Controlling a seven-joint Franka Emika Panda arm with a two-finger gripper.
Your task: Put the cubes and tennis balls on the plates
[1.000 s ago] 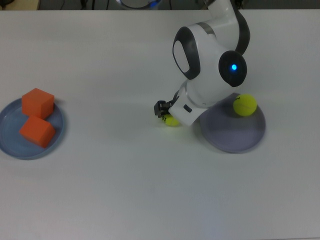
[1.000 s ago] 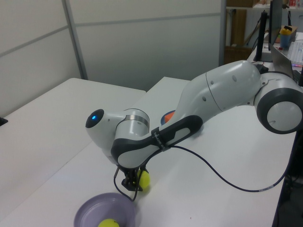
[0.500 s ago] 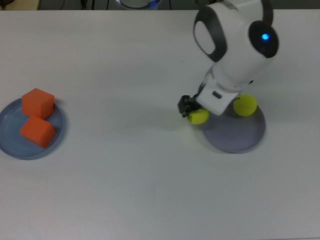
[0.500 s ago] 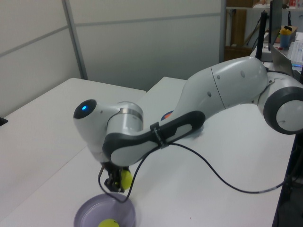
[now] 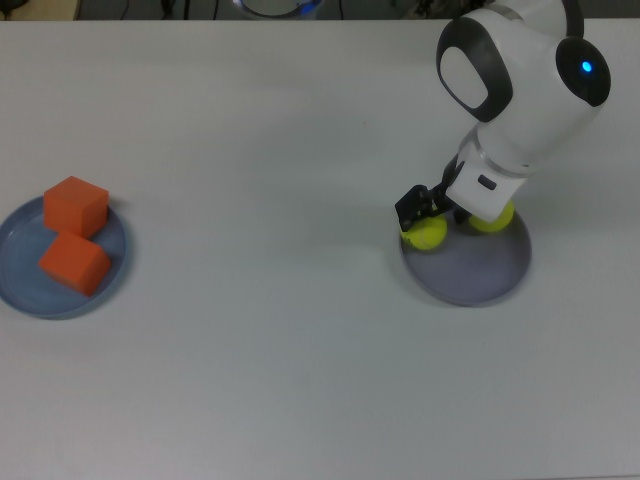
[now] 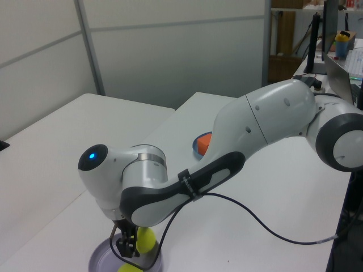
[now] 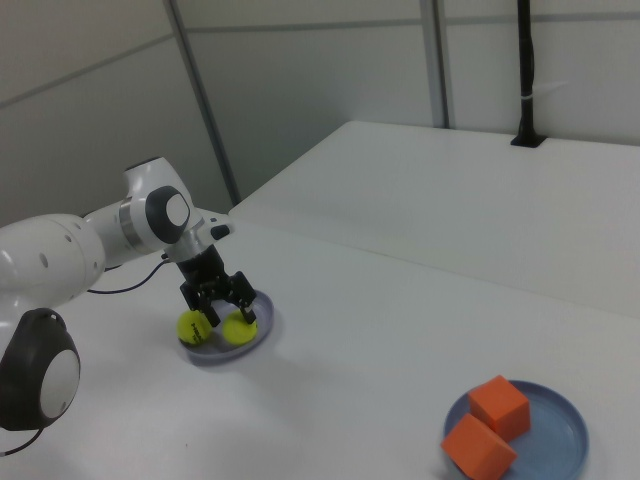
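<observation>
My gripper (image 5: pixel 427 221) is open and has let go of a yellow-green tennis ball (image 5: pixel 428 237) at the top view's left rim of the lavender plate (image 5: pixel 470 275). The other tennis ball (image 5: pixel 495 218) rests on that plate, partly hidden by the wrist. In the right view, the released ball (image 7: pixel 238 329) is under the gripper (image 7: pixel 224 305), and the resting ball (image 7: pixel 191 326) lies to its left. Two orange cubes (image 5: pixel 75 204) (image 5: pixel 74 263) lie on the light blue plate (image 5: pixel 20 290) at the top view's far left. In the left view the gripper (image 6: pixel 133 247) is open over the lavender plate (image 6: pixel 97 262).
The white table (image 5: pixel 260 350) spans the wide gap between the two plates. A black cable (image 6: pixel 266 218) hangs from the arm over the table in the left view. A wall and a black post (image 7: pixel 522 70) stand behind the table in the right view.
The gripper has carried the tennis ball toward the top view's right, from the bare table to the lavender plate's edge. The cubes and the other ball have not moved.
</observation>
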